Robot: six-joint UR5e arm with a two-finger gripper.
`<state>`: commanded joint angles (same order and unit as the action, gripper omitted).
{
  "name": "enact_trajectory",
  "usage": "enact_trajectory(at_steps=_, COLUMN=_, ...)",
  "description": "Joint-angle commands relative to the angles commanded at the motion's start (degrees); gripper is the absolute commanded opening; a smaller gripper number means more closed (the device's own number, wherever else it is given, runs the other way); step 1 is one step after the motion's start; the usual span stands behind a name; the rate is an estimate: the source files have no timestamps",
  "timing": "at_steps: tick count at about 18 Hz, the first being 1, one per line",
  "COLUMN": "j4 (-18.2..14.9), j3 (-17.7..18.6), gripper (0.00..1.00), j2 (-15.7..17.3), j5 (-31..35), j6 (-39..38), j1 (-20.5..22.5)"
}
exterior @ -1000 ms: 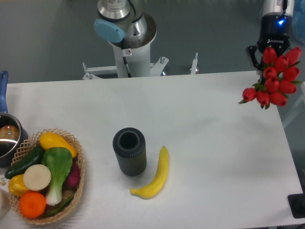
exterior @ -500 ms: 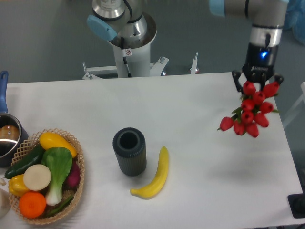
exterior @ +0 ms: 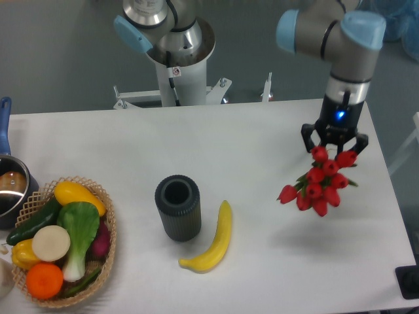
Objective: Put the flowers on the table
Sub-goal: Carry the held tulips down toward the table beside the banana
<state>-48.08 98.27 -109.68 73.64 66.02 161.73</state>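
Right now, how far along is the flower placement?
Done: the flowers are picked up, gripper shut on them. In hand: they hang over the right side of the table, to the right of the banana. Left: lower them onto the bare surface and release.

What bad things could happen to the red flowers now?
1. The gripper holds the flowers in the air above the table. If it lets go from up there, they might bounce or roll instead of lying still.
2. They hang near the table's right edge, so a roll that way could send them off.
3. Pushed down too far, the buds could get squashed against the table.
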Motion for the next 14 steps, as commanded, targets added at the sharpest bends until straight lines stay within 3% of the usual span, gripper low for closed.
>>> enact_trajectory(at_steps=4, j4=0.00, j3=-1.32, gripper=0.37, j2=-2.11, j5=4.57, j6=-0.71, j1=-2.46)
enact_trajectory(at_steps=10, j4=0.00, j3=-6.50, gripper=0.38, j2=-9.05, j5=4.67, j6=-4.84, j1=-5.36)
enact_trajectory(at_steps=14, j4=0.00, j3=-7.56, gripper=0.38, j2=-10.64, j5=4.41, j6=-6.51, j1=-5.81)
